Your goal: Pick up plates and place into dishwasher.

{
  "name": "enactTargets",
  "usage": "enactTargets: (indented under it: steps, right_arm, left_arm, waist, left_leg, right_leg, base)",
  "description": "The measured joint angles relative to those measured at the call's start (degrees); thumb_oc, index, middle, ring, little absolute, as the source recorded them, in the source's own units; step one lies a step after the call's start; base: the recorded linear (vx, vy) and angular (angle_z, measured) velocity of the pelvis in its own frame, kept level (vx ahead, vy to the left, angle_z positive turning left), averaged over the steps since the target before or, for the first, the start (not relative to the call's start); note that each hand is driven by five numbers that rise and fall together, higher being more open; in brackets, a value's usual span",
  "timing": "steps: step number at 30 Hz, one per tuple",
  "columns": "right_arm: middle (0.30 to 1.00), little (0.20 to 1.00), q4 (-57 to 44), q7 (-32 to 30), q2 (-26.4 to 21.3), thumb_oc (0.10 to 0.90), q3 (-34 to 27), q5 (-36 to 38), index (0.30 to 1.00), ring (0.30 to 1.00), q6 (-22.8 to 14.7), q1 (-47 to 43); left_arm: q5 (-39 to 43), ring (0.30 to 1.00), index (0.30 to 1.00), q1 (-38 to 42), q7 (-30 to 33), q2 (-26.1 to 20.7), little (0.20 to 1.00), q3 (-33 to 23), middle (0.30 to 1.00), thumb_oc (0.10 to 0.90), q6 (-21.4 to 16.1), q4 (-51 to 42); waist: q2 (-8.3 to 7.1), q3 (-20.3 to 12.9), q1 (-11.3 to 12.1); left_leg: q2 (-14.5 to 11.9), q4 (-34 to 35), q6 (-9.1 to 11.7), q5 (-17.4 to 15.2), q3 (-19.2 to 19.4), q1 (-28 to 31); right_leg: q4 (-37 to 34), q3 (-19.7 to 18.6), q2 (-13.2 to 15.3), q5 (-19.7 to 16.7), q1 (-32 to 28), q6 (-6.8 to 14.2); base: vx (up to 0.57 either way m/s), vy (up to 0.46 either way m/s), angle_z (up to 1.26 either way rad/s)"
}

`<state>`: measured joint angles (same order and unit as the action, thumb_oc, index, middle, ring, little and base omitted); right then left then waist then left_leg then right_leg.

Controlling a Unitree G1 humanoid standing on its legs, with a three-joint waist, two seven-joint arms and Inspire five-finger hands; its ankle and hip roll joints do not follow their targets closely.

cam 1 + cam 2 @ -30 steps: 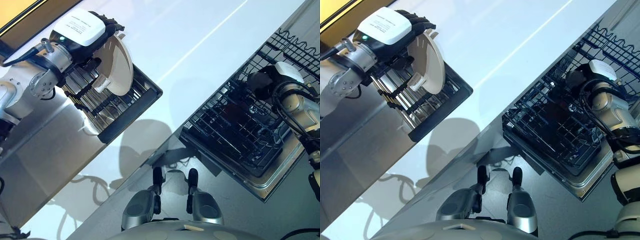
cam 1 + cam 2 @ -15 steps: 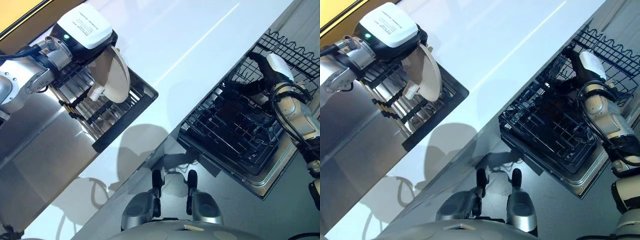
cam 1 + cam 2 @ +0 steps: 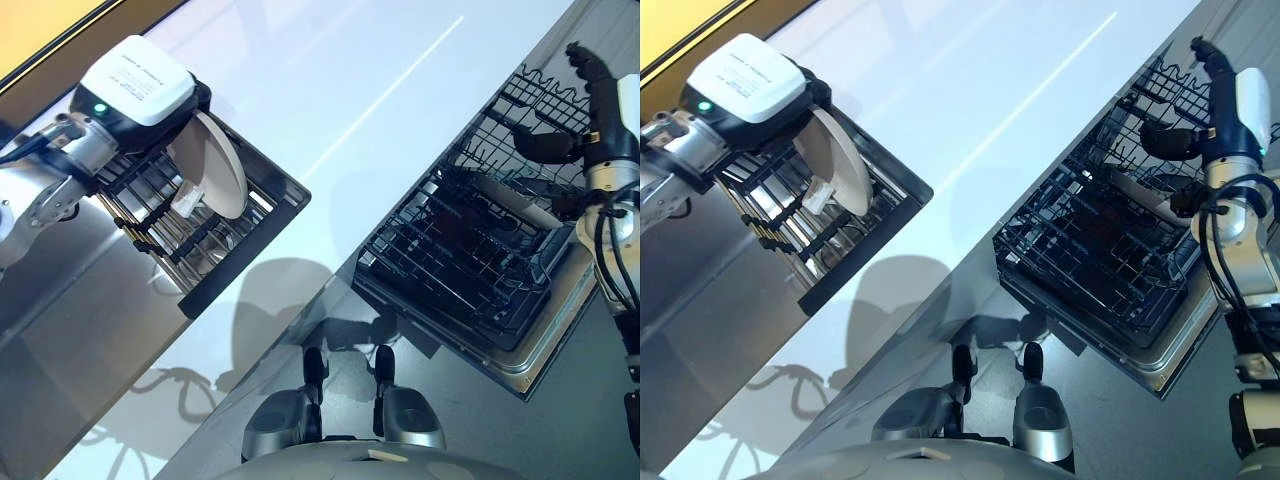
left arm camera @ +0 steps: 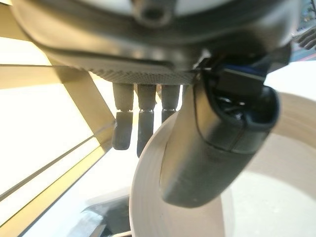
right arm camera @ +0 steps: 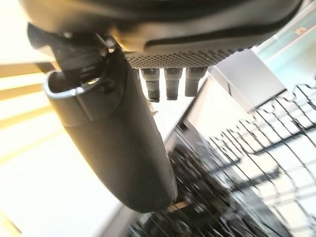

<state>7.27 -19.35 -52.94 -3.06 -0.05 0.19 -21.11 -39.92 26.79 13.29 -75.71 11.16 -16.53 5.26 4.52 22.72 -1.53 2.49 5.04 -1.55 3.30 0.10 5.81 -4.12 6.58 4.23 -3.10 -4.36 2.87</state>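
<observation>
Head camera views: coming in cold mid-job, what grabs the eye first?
The left hand gripping a pale plate over the dish rack on the steel counter's left side. Across the white countertop, the right hand hangs open above the pulled-out dishwasher basket, where another plate lies.

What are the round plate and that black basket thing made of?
The plate, pinched in the left robot hand, looks like matte cream ceramic or maybe hard plastic: smooth, thick rim, no shine. The dishwasher rack looks like dark coated metal wire: thin crossing bars you can see through.
</observation>
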Motion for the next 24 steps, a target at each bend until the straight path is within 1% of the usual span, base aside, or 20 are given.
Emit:
enactTargets:
  steps: [3,5,8,10,12,14,16,18,21,24]
  right_arm:
    - [0.9,0.9,-3.3,0.2,0.6,0.8,-3.9,1.3,0.9,0.9,-2.2,3.0]
    - [0.9,0.9,-6.3,1.2,2.1,0.8,-7.4,3.1,0.9,0.9,-4.5,5.3]
    - [0.9,0.9,-8.1,2.3,3.9,0.8,-9.2,4.9,0.9,0.9,-6.8,5.8]
    - [0.9,0.9,-10.5,4.5,4.5,0.8,-9.9,6.3,0.9,0.9,-8.5,7.0]
    - [0.9,0.9,-12.9,7.3,5.0,0.8,-9.9,6.9,0.9,0.9,-10.4,7.2]
    - [0.9,0.9,-15.5,10.1,5.3,0.8,-9.7,7.0,0.9,0.9,-11.7,7.2]
    - [0.9,0.9,-18.1,13.1,6.0,0.8,-9.3,7.0,0.9,0.9,-12.4,7.2]
    - [0.9,0.9,-20.0,15.4,6.1,0.8,-8.5,7.0,0.9,0.9,-12.8,7.2]
    - [0.9,0.9,-22.1,18.1,6.1,0.8,-4.9,6.8,0.9,0.9,-12.8,7.0]
    - [0.9,0.9,-22.5,20.6,6.1,0.8,-1.1,7.2,0.9,0.9,-12.6,6.5]
  left_arm:
    - [0.7,0.3,0.3,-7.4,2.6,0.6,0.2,-7.3,0.3,0.1,-0.2,-0.4]
    - [2.5,0.3,0.3,-14.0,4.9,1.9,0.2,-14.4,0.3,0.1,-0.3,-0.7]
    - [5.0,0.3,0.3,-17.8,7.3,4.5,0.2,-20.3,0.3,0.1,-0.4,-1.0]
    - [5.9,0.3,0.3,-19.9,9.5,6.1,0.2,-24.9,0.3,0.1,-0.5,-3.5]
    - [6.9,0.3,0.3,-20.3,12.0,7.3,0.2,-28.1,0.3,0.1,-0.9,-5.8]
    - [7.1,0.3,0.3,-20.3,14.1,8.2,0.2,-29.6,0.3,0.1,-1.2,-7.5]
    - [7.2,0.3,0.3,-20.3,15.6,8.9,0.2,-29.7,0.3,0.1,-1.3,-9.4]
    - [7.2,0.3,0.3,-20.3,16.4,10.1,0.2,-29.7,0.3,0.1,-1.7,-11.2]
    - [7.1,0.3,0.3,-20.3,16.6,12.1,0.2,-29.7,0.3,0.1,-2.8,-13.8]
    - [6.9,0.3,0.3,-20.3,17.0,12.2,0.2,-29.6,0.3,0.1,-3.7,-14.4]
  waist:
    - [-0.25,-0.1,0.2]
    - [-0.71,-0.3,0.3]
    - [-1.39,-0.7,0.5]
    - [-2.08,-1.2,1.0]
    - [-2.72,-1.7,1.5]
    - [-3.01,-2.5,1.9]
    - [-3.14,-4.1,2.8]
    - [-3.2,-5.5,3.1]
    - [-3.42,-7.7,3.6]
    - [-3.64,-9.1,3.7]
  left_leg:
    - [0.0,0.0,0.0,0.0,0.0,0.0]
    - [0.0,0.0,0.0,0.0,0.1,0.0]
    - [-0.2,0.0,0.0,0.0,0.1,0.3]
    - [-0.3,0.0,0.1,0.0,0.0,0.7]
    - [-0.4,0.0,0.1,-0.1,-0.1,0.7]
    - [-0.3,0.0,0.1,0.0,-0.2,0.7]
    - [-0.3,0.0,0.1,-0.1,-0.2,0.6]
    - [-0.3,0.0,0.1,-0.1,-0.3,0.5]
    - [-0.4,0.0,0.2,-0.1,-0.4,0.5]
    - [-0.4,0.0,0.2,0.0,-0.7,0.5]
  right_leg:
    - [-0.1,0.0,0.0,0.0,0.0,0.0]
    - [-0.4,-0.1,0.0,-0.1,-0.2,-0.1]
    - [-0.8,-0.1,0.0,-0.1,-0.7,-0.1]
    - [-1.0,-0.1,0.0,-0.2,-1.2,-0.1]
    - [-1.0,0.0,-0.1,-0.1,-1.2,-0.1]
    - [-1.0,0.1,-0.1,-0.1,-1.3,-0.1]
    - [-1.0,0.1,-0.1,-0.1,-1.3,-0.1]
    - [-1.0,0.3,-0.1,-0.1,-1.3,-0.1]
    - [-1.1,0.4,-0.1,-0.1,-1.3,-0.1]
    - [-1.1,0.4,-0.1,-0.1,-1.4,-0.1]
  base:
    - [-0.07,0.066,-0.02]
    - [-0.06,0.061,-0.01]
    - [-0.05,0.052,0.01]
    - [-0.05,0.038,0.02]
    - [-0.05,0.029,0.03]
    - [-0.06,0.023,0.03]
    - [-0.06,0.018,0.02]
    - [-0.05,0.009,0.06]
    - [-0.04,-0.003,0.03]
    - [-0.05,-0.009,0.02]
